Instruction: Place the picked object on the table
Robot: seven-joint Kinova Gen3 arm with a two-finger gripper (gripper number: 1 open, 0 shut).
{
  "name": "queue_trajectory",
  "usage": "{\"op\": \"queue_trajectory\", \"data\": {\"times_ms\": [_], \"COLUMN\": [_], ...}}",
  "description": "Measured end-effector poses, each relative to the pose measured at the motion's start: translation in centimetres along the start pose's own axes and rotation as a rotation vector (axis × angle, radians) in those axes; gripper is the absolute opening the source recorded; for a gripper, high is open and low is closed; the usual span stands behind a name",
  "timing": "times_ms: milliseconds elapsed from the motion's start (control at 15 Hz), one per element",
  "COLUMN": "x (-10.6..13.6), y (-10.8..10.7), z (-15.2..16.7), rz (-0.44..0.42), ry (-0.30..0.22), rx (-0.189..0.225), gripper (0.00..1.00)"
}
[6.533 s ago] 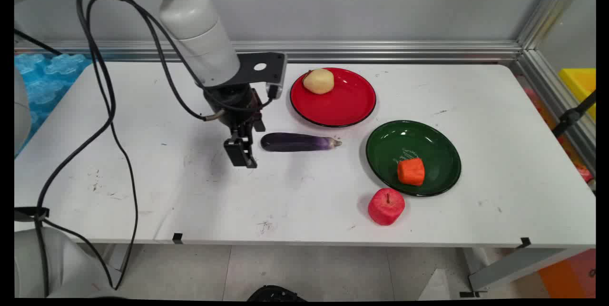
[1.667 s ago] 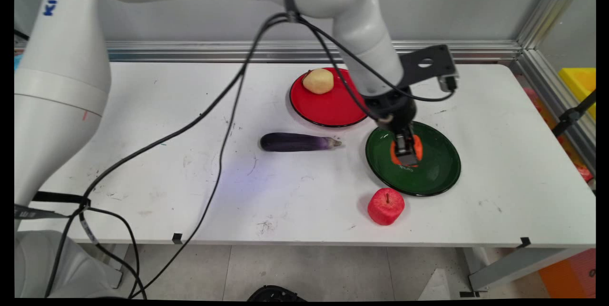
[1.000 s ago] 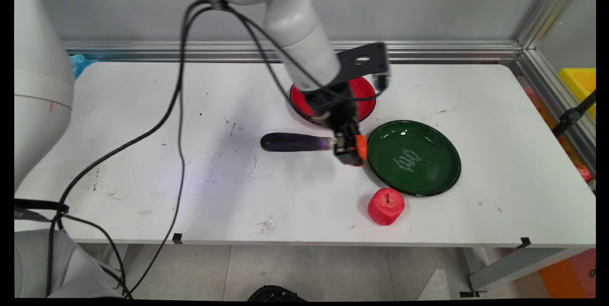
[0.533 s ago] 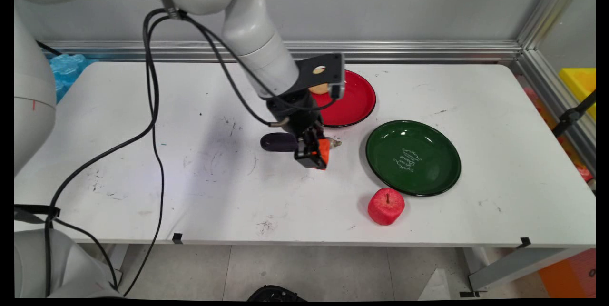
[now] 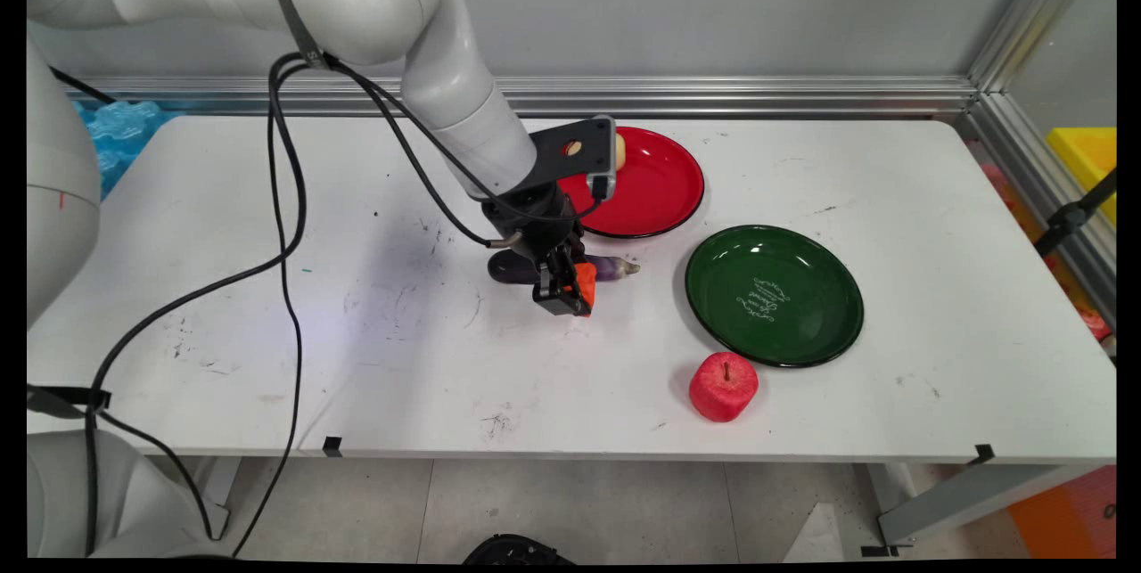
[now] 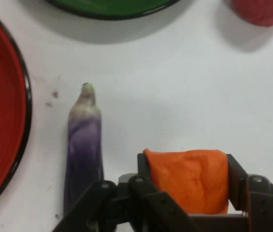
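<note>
The white table (image 5: pixel 267 199) is reached over by the arm; on it a green plate (image 5: pixel 774 295) lies bare at the right, and a red plate (image 5: pixel 655 185) behind holds a pale potato (image 5: pixel 619 151), mostly hidden by the wrist bracket; a purple eggplant (image 6: pixel 84 145) lies just beside the gripper (image 5: pixel 563 295), and a red apple (image 5: pixel 723 386) sits at the green plate's near edge. An orange carrot chunk (image 6: pixel 189 179) is clamped between the closed-in fingers, just above the table in front of the eggplant. The soft chunk could be squeezed out of a narrow grip; the eggplant could be nudged and rolled, being so close.
</note>
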Motion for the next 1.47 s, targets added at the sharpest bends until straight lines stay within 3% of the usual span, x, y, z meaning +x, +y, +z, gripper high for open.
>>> {"op": "queue_trajectory", "data": {"times_ms": [1267,1333,1467], "x": [-1.9,-1.9,-1.8], "y": [-0.6,-0.6,-0.7], "z": [3.5,3.6,3.7], "rz": [-0.055,-0.058,-0.062], "ry": [-0.006,-0.003,0.002], "rx": [0.012,0.013,0.015], "gripper": [0.0,1.0,1.0]}}
